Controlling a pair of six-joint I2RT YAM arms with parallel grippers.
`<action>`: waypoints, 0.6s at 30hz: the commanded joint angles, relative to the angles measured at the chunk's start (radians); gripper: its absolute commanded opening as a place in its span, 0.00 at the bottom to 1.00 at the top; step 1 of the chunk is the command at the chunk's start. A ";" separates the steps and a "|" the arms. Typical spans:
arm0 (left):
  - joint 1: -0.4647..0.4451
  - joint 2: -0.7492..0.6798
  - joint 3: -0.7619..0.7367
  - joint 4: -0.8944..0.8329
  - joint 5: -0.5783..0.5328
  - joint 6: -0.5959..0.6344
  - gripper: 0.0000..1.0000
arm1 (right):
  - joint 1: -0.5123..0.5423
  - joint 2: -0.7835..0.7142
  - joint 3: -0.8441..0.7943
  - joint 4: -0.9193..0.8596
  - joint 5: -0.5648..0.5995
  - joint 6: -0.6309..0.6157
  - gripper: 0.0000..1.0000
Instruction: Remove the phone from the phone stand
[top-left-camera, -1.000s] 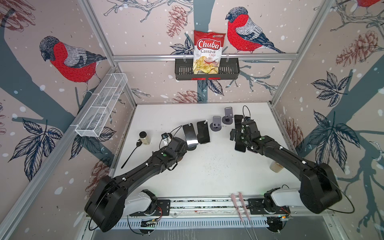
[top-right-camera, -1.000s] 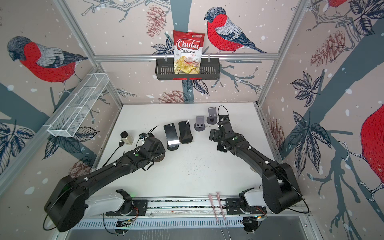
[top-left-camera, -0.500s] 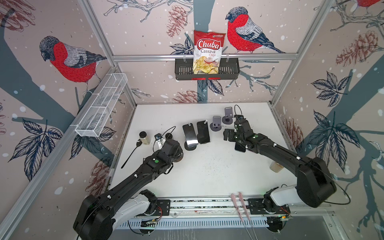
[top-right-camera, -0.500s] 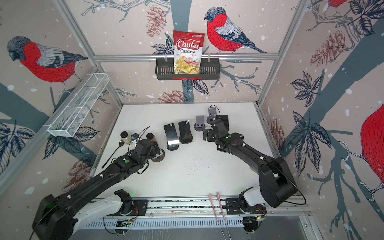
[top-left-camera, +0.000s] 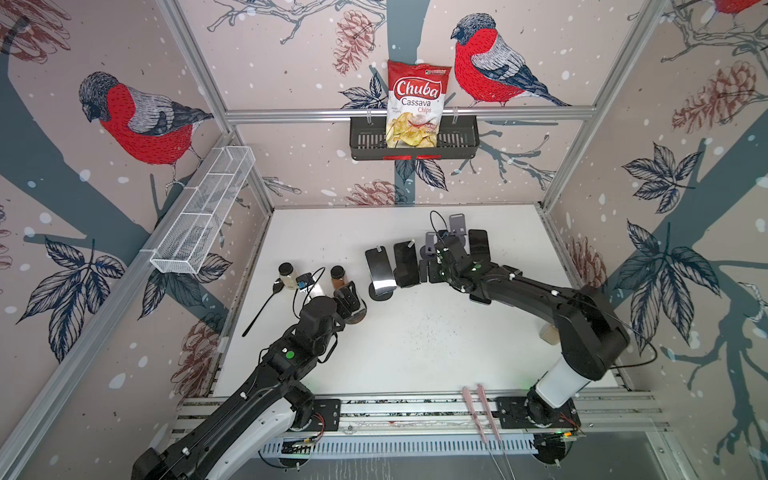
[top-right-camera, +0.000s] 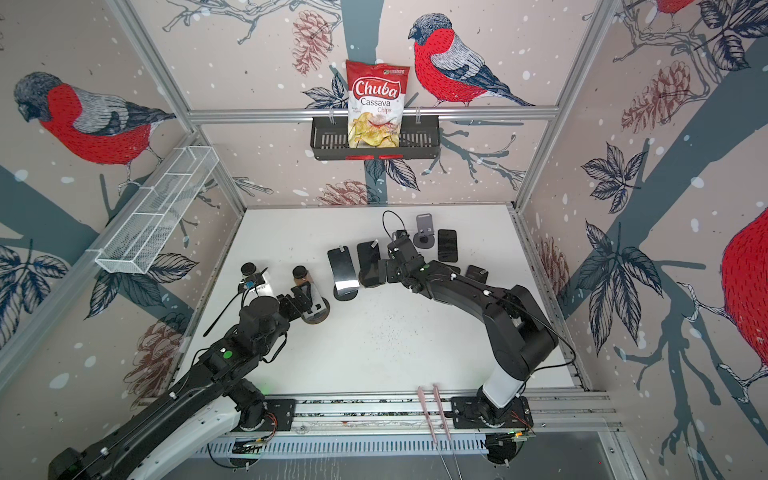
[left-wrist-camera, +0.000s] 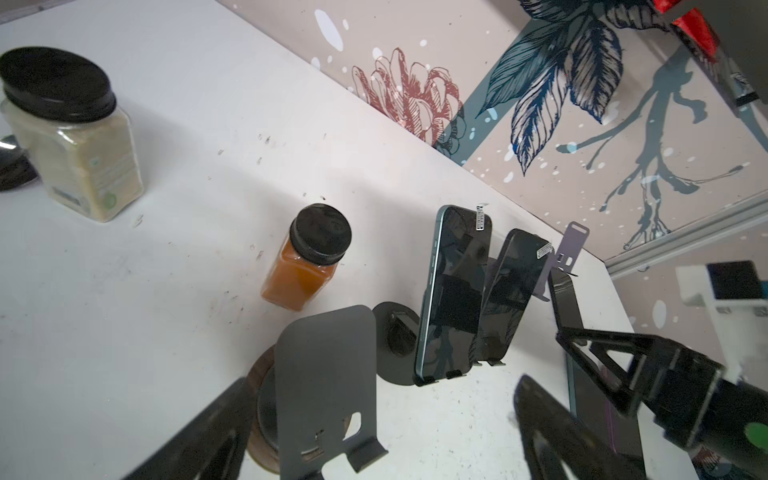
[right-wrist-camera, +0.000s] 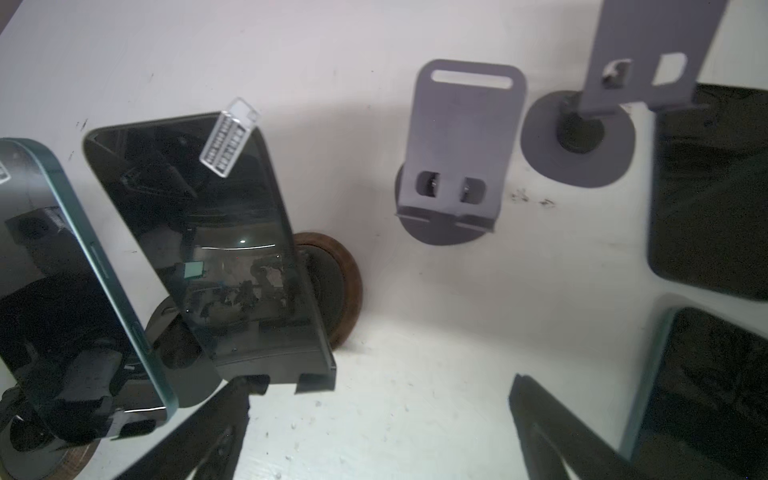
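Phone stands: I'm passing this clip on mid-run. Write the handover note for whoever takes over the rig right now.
Left gripper: jaws open, holding nothing, at an empty dark stand.
Right gripper: jaws open, holding nothing, close beside the black phone.
Things: the black phone and the teal-edged phone each sit on a stand. The purple stands are empty. Two flat phones lie on the table.
Done: three stands are empty.
Left: lift off both standing phones, probably the black one first.

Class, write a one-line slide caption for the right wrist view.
Open right gripper near a dark phone propped on its stand, with an empty grey stand nearby.
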 joint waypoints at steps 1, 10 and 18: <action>0.000 -0.002 -0.011 0.091 0.070 0.036 0.97 | 0.026 0.046 0.052 0.036 0.028 -0.027 0.99; 0.000 0.035 -0.010 0.098 0.095 0.035 0.96 | 0.079 0.136 0.131 0.073 0.044 -0.064 0.99; 0.000 0.015 -0.007 0.084 0.081 0.052 0.97 | 0.088 0.168 0.124 0.140 0.050 -0.105 0.99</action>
